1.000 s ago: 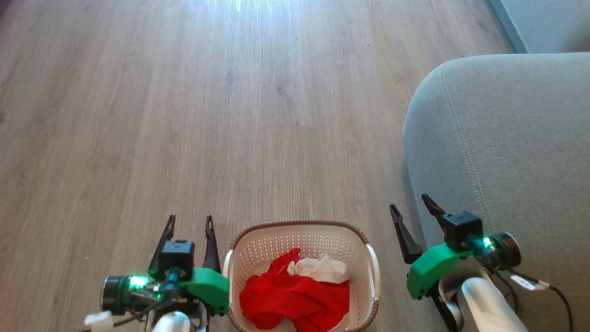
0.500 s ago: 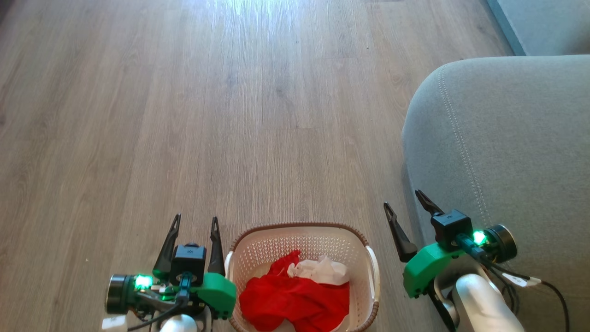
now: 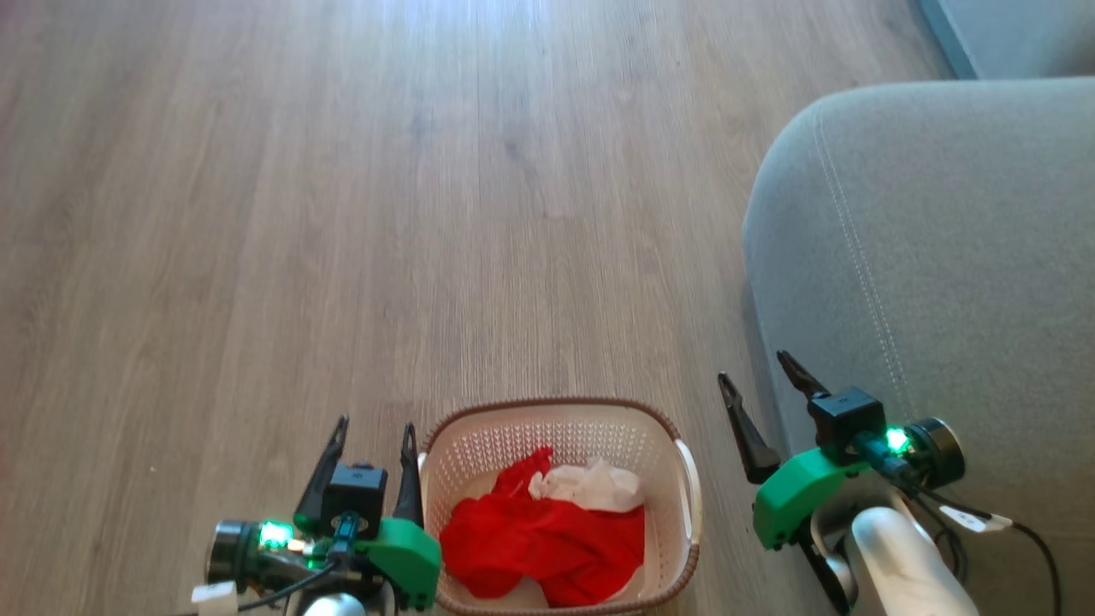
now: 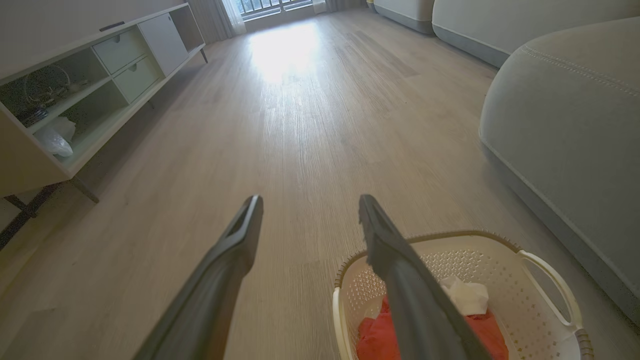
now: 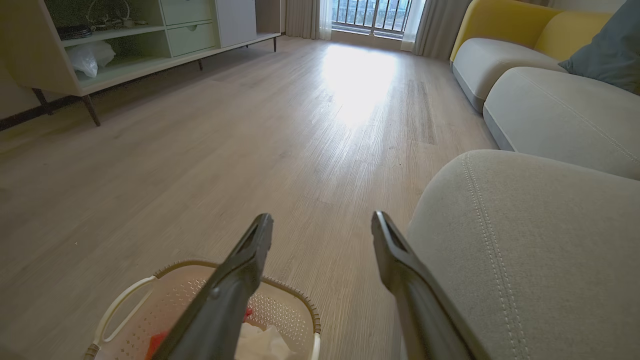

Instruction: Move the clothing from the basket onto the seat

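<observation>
Fingers [image 3: 328,462] wide apart, empty, beside basket [image 3: 547,402]

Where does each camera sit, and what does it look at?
Head view: on the head, facing down at the basket of clothing near the seat; left gripper and right gripper show, open.
Left wrist view: on the left wrist, facing along the floor; its two fingers show.
Right wrist view: on the right wrist, facing likewise; its fingers show.
All share basket and seat.
</observation>
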`<state>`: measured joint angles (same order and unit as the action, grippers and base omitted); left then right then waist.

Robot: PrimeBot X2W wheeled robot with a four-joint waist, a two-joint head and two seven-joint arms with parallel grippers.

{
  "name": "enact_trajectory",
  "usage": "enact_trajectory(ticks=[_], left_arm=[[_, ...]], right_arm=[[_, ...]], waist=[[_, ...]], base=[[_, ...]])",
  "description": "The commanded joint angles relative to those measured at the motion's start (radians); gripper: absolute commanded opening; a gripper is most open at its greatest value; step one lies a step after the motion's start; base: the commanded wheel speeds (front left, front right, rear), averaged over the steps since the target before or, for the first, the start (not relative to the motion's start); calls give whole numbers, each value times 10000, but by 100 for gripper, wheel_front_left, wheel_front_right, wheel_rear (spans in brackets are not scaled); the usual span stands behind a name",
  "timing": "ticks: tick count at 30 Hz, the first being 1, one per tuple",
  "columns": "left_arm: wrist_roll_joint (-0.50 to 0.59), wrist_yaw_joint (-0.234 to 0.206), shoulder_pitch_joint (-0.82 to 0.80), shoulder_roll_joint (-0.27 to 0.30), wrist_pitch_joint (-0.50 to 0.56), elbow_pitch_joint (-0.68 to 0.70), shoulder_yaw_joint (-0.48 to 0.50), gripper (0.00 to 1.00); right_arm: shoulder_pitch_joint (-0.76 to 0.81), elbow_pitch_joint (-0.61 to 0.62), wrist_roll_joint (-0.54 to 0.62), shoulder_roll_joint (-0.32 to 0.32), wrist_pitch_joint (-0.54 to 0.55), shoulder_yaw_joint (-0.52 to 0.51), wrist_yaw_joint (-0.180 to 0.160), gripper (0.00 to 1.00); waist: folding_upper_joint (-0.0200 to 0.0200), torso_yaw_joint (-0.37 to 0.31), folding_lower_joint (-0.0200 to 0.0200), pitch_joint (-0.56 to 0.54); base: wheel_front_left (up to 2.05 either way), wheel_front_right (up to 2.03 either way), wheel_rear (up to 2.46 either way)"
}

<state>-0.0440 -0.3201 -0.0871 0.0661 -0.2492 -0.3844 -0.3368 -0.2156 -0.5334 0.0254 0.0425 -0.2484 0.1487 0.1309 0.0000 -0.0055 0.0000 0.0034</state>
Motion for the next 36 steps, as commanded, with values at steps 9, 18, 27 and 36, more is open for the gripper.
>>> enact_trajectory(ticks=[9,18,27,36], left_arm=[[-410,910,-1471,-120,-126,-1464,-256,100],[-931,1512,-3348,-155,-126,-3592,-1456,100],[-1527,2227,-5330,-157,-107,-5997,-3456,100],[-1675,2341,-6789,-157,170,-7306,-4872,100]], right_arm=[[-500,882,247,128,-134,-353,-2,100],[-1061,1841,473,246,-134,-769,-2,100],[-1506,2562,544,289,-134,-821,-2,100],[-1841,3269,441,207,-134,-663,-2,100]], waist=[[0,-346,0,1765],[0,-757,0,4239],[0,-1302,0,6151],[0,-1698,0,7463]], base=[[0,0,0],[0,0,0],[0,0,0],[0,0,0]])
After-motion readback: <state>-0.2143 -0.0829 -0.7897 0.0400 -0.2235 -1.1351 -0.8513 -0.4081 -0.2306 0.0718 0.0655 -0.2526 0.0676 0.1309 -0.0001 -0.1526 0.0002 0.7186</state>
